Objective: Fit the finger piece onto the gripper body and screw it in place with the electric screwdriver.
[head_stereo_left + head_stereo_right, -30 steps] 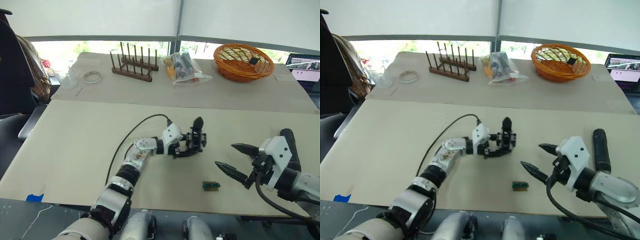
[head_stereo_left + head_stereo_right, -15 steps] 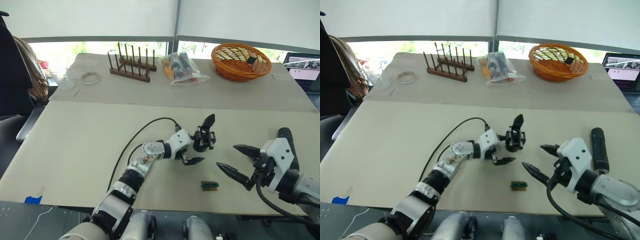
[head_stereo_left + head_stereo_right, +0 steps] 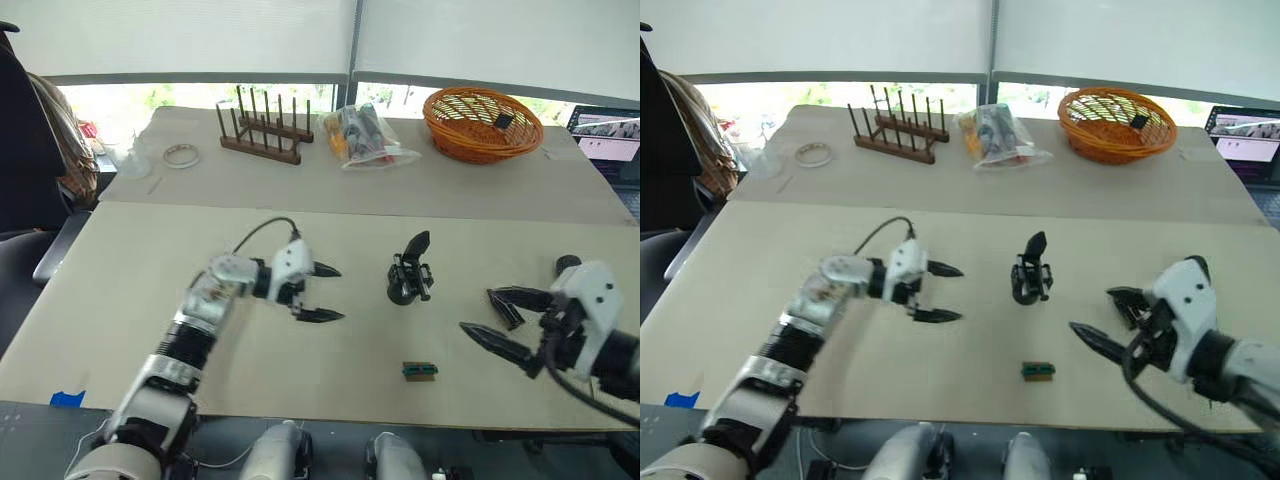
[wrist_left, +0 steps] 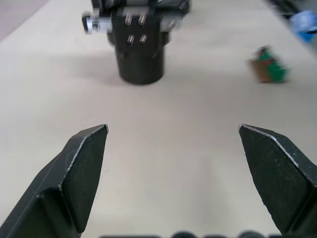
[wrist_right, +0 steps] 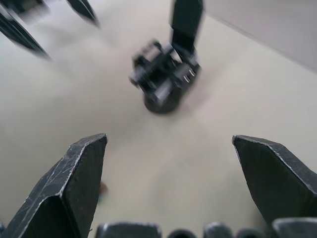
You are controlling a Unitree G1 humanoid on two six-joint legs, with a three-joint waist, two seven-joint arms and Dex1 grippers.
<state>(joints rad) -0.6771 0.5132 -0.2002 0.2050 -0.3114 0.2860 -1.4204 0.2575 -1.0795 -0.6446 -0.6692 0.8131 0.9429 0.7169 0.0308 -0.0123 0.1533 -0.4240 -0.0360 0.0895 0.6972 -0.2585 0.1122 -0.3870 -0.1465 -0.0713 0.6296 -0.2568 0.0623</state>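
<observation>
Nearest the robot, a tiny green rectangular block (image 3: 421,370) lies on the beige worktop (image 3: 130,300). To its right, the right gripper (image 3: 508,322) hovers with its two black fingers spread wide and empty; a short black piece, possibly the finger piece (image 3: 507,308), lies between them, though I cannot tell for certain. On the left, the left gripper (image 3: 322,293) is also open and empty. Between the arms, the small black gripper body (image 3: 409,272) with its round base and one pointed finger stands upright, free of both grippers. Farther back sit a wooden peg rack (image 3: 265,130) and an orange wicker basket (image 3: 484,122). Unheld, the body could tip or slide if a gripper nudges it while reaching in.
</observation>
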